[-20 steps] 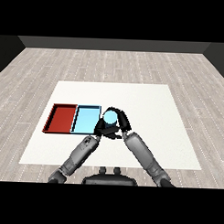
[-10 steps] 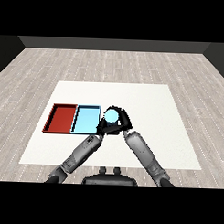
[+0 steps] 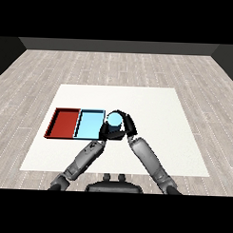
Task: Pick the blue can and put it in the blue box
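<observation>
1. White table (image 3: 152,105) on grey plank floor (image 3: 53,68); red tray (image 3: 64,122) and blue tray (image 3: 89,125) touching side by side.
2. Right hand (image 3: 121,130) curled round blue can (image 3: 114,120), just right of blue tray.
3. Left hand (image 3: 104,132): cupping lower side of blue can.

One blue can (image 3: 114,120), one red tray (image 3: 64,122), one light blue tray (image 3: 88,124).

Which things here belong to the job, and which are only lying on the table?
Job: blue can, held by both hands; light blue tray.
Not needed: red tray.
</observation>
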You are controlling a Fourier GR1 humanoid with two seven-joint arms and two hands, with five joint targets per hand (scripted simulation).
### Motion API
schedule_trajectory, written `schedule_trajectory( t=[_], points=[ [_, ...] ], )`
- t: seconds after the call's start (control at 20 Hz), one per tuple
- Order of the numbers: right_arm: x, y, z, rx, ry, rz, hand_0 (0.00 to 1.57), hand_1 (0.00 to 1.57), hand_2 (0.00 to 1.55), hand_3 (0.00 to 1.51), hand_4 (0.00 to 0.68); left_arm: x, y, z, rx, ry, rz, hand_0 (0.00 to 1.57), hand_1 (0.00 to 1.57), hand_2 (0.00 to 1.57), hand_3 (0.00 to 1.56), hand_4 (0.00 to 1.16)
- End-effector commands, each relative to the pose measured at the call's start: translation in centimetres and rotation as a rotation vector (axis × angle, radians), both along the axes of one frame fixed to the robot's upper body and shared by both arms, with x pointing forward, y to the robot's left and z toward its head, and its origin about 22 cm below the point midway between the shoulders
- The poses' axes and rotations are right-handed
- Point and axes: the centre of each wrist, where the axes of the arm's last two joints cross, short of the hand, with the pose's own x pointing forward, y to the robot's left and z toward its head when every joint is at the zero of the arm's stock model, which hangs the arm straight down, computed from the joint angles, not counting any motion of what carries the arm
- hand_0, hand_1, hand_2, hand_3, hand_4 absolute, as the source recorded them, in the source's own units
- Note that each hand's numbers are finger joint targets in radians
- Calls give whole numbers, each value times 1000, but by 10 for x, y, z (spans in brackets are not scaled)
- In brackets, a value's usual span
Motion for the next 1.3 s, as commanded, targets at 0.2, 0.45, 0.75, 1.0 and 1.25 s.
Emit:
schedule_trajectory(
  t=[0.2, 0.45, 0.75, 1.0, 1.25],
  points=[
    [0, -18, 3, -18, 15, -2, 0, 0, 0, 0, 0, 1, 1, 1, -13, -20, 19, 1571, 1571, 1571, 1488, 1128],
    [-9, -13, -15, -31, -5, 26, 0, 0, 0, 0, 0, -5, -9, 7, 8, -48, 41, 1571, 1571, 1571, 1490, 1132],
    [13, -54, -4, 112, 14, -65, 0, 0, 0, 0, 0, 7, 31, -5, 50, -44, 58, 1571, 1571, 1571, 1490, 1129],
    [2, -81, -23, 136, 29, -130, 0, 0, 0, 0, 0, 18, 45, -17, 109, -10, 128, 1571, 1571, 1571, 1485, 1128],
    [-6, -80, -25, 200, 43, -169, 0, 0, 0, 0, 0, 44, 101, 1, 195, 8, 219, 1571, 1571, 1571, 1481, 1130]
  ],
)
